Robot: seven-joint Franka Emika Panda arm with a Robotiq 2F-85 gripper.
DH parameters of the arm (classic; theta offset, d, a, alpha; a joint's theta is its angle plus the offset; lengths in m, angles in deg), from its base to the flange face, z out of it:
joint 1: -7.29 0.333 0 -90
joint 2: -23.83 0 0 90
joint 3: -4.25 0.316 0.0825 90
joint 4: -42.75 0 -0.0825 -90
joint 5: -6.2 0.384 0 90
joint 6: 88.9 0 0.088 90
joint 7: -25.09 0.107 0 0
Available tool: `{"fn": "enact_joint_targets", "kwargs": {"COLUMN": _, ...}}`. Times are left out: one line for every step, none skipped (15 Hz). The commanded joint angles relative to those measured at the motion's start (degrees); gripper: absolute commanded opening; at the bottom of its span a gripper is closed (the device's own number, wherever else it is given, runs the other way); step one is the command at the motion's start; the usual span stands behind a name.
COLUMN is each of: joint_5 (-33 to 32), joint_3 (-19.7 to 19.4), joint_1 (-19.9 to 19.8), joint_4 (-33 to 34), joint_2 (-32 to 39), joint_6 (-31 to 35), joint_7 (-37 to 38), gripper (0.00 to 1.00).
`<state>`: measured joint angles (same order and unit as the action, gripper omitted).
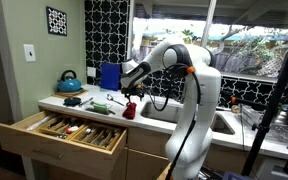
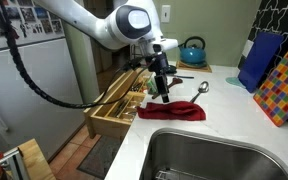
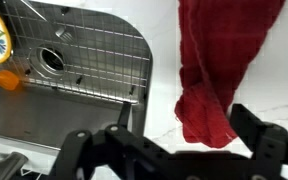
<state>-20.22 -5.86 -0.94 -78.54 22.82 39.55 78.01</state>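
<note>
- Where the surface [image 2: 234, 118] meets the sink [image 2: 209, 155] rim, the red cloth [image 2: 171, 111] lies bunched, its long axis along that rim.
- Directly above it, the tool [image 2: 162, 96] points down; contact cannot be told.
- Wrist view: fingers spread apart, the cloth lying between them and stretching ahead, nearer one finger.
- Beyond: spoon [image 2: 200, 88] near; open drawer [image 2: 119, 98] close by.

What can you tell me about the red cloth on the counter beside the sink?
The red cloth is a soft fabric, crumpled into folds and bunched thicker at one end. It lies on the white counter, close to the rim of the metal sink, not in it. The open gripper hangs right over it; whether it touches the cloth cannot be told.
</note>
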Motion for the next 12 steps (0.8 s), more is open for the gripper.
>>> {"fn": "enact_joint_targets", "kwargs": {"joint_5": 5.11, "joint_3": -0.12, "joint_1": -1.04, "joint_4": -1.23, "joint_2": 1.62, "joint_6": 5.42, "joint_7": -0.59, "gripper": 1.0}}
{"fn": "enact_joint_targets", "kwargs": {"joint_5": 5.56, "joint_3": -0.23, "joint_1": -1.21, "joint_4": -1.25, "joint_2": 2.28, "joint_6": 6.23, "joint_7": -0.73, "gripper": 1.0}}
{"fn": "enact_joint_targets", "kwargs": {"joint_5": 5.85, "joint_3": -0.36, "joint_1": -1.37, "joint_4": -1.23, "joint_2": 2.96, "joint_6": 7.14, "joint_7": -1.44, "gripper": 1.0}}
{"fn": "enact_joint_targets", "kwargs": {"joint_5": 6.44, "joint_3": -0.44, "joint_1": -1.43, "joint_4": -1.13, "joint_2": 3.82, "joint_6": 7.85, "joint_7": -2.42, "gripper": 1.0}}
{"fn": "enact_joint_targets", "kwargs": {"joint_5": 7.02, "joint_3": -0.46, "joint_1": -1.38, "joint_4": -1.02, "joint_2": 4.63, "joint_6": 8.16, "joint_7": -3.43, "gripper": 1.0}}
{"fn": "enact_joint_targets", "kwargs": {"joint_5": 7.66, "joint_3": -0.52, "joint_1": -1.35, "joint_4": -0.91, "joint_2": 5.44, "joint_6": 8.54, "joint_7": -3.94, "gripper": 1.0}}
{"fn": "enact_joint_targets", "kwargs": {"joint_5": 7.7, "joint_3": -0.64, "joint_1": -1.31, "joint_4": -0.8, "joint_2": 6.36, "joint_6": 9.52, "joint_7": -4.39, "gripper": 1.0}}
{"fn": "enact_joint_targets", "kwargs": {"joint_5": 8.16, "joint_3": -0.71, "joint_1": -1.25, "joint_4": -0.66, "joint_2": 7.26, "joint_6": 10.48, "joint_7": -4.96, "gripper": 1.0}}
{"fn": "enact_joint_targets", "kwargs": {"joint_5": 9.12, "joint_3": -0.71, "joint_1": -1.24, "joint_4": -0.72, "joint_2": 8.04, "joint_6": 11.67, "joint_7": -6.17, "gripper": 1.0}}
{"fn": "enact_joint_targets", "kwargs": {"joint_5": 9.32, "joint_3": -0.82, "joint_1": -1.17, "joint_4": -0.72, "joint_2": 8.64, "joint_6": 12.75, "joint_7": -6.72, "gripper": 1.0}}
{"fn": "enact_joint_targets", "kwargs": {"joint_5": 9.67, "joint_3": -0.96, "joint_1": -1.15, "joint_4": -0.63, "joint_2": 9.3, "joint_6": 13.7, "joint_7": -7.6, "gripper": 1.0}}
{"fn": "enact_joint_targets", "kwargs": {"joint_5": 10.13, "joint_3": -1.14, "joint_1": -1.18, "joint_4": -0.67, "joint_2": 9.9, "joint_6": 14.71, "joint_7": -8.53, "gripper": 1.0}}
